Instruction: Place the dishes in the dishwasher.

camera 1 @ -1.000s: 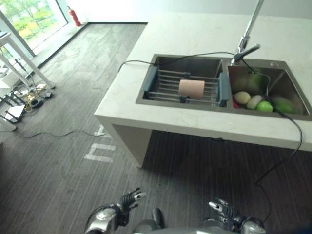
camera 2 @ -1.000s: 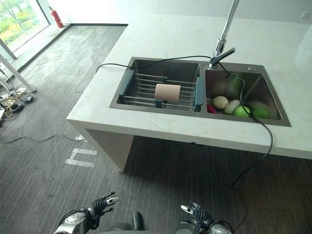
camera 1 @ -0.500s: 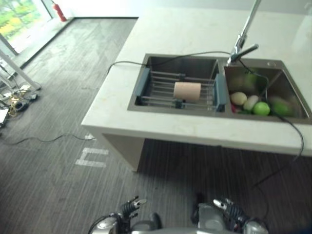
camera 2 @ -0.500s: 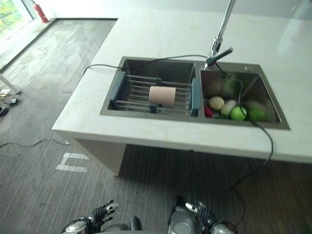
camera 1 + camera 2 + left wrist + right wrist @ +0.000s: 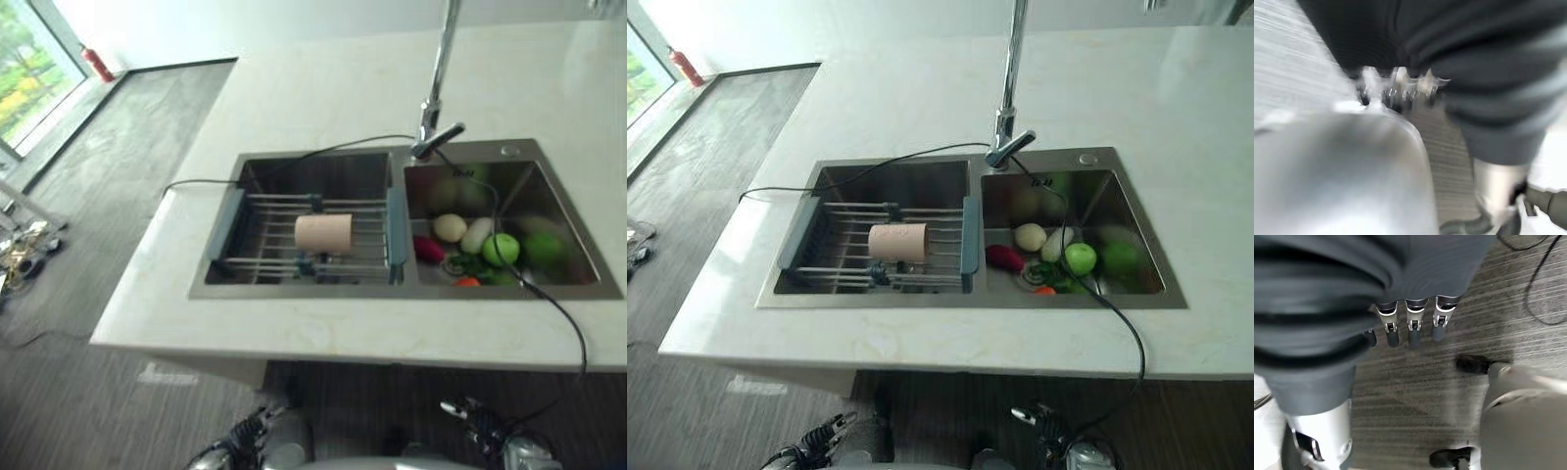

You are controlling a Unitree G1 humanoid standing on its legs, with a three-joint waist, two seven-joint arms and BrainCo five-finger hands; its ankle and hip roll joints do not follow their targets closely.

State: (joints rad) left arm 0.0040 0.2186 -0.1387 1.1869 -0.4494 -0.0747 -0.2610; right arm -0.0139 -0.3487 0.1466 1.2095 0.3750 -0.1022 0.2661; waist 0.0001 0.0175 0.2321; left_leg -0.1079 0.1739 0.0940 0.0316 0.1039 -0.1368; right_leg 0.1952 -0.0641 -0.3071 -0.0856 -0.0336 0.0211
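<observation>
1. A pale stone counter [image 5: 921, 98] holds one steel sink [image 5: 970, 299] with two basins side by side, and one tall tap [image 5: 1009, 88] stands behind the wall between them.
2. In the left basin one wire rack [image 5: 838, 245] with two blue-grey end pieces spans the basin from side to side.
3. The only dish-like thing in sight is one pinkish-beige cup [image 5: 897, 242], lying on its side on the rack's bars, near the rack's middle.
4. The right basin holds produce in a loose cluster: one dark red piece [image 5: 1004, 258] nearest the dividing wall, two pale round ones [image 5: 1030, 236] touching or nearly touching, one bright green apple [image 5: 1080, 258] just beside them, one duller green piece [image 5: 1120, 257] toward the far right, and one small orange bit [image 5: 1045, 290] at the front.
5. One black cable [image 5: 862, 166] runs from the counter's left edge across the left basin's rim to the tap, and another trails out of the right basin over the front edge.
6. The left hand [image 5: 240, 441] hangs low over the dark floor, well apart from the counter; its fingers look loosely spread with nothing between them.
7. The right hand [image 5: 1413, 328] also hangs low, in front of the counter; its fingers point straight down side by side, empty.
</observation>
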